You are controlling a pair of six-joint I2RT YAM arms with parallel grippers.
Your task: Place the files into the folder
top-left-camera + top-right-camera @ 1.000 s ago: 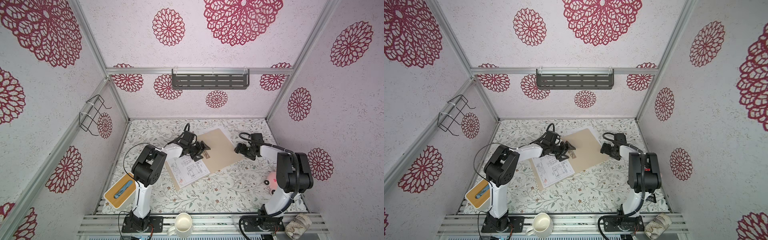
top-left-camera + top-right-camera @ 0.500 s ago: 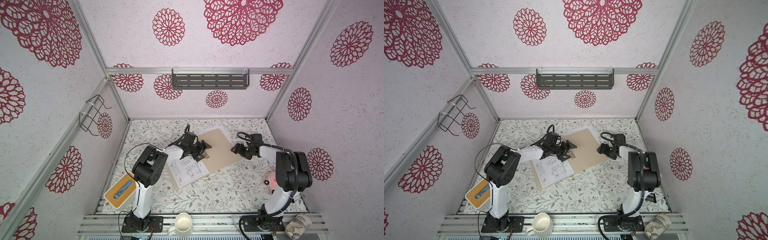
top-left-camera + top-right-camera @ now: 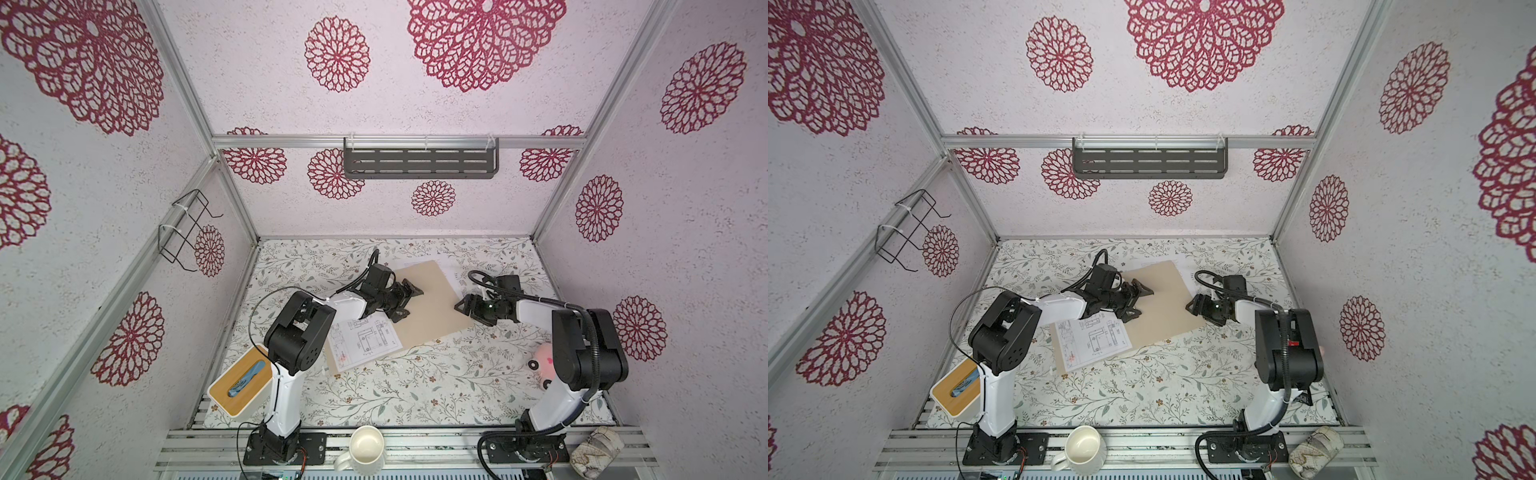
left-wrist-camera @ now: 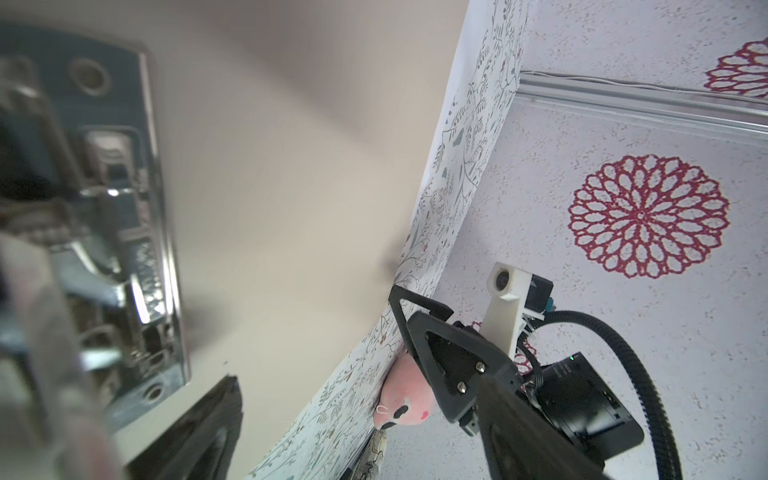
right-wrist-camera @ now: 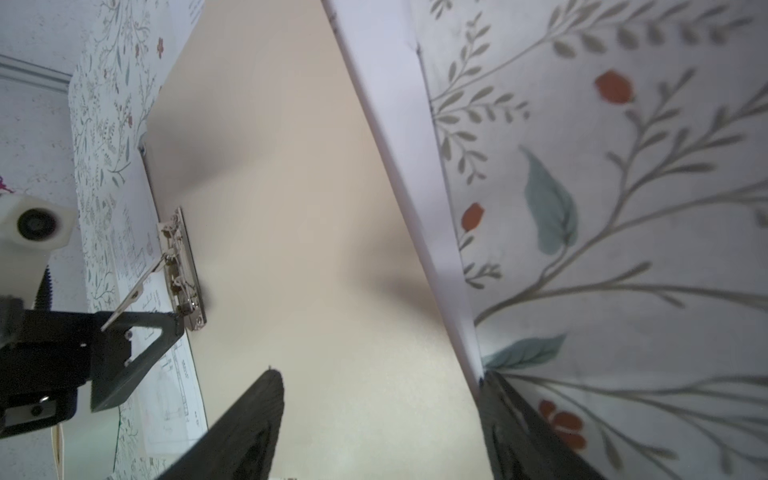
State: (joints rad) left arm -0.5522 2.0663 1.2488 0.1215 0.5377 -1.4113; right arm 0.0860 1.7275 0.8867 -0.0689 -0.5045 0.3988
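Folder (image 3: 436, 307) lies flat on the floral surface (image 3: 415, 386) between the two grippers; left gripper (image 3: 409, 305) hovers over it by the metal clip (image 5: 183, 274), jaws spread wide and empty; right gripper (image 3: 464, 311) straddles the opposite edge, jaws apart, grasping nothing; drawing sheet (image 3: 365, 343) lies on the folder just beside the left gripper; text sheet (image 5: 395, 116) peeks from under it beside the right gripper

We found the folder (image 3: 436, 299) bare between the left gripper (image 3: 409, 305) and the right gripper (image 3: 465, 309). The raised clip (image 5: 180, 270) blocked the left side. The near mat (image 3: 415, 386) lay open, flanked by a box (image 3: 243, 380) and a toy (image 3: 542, 357).
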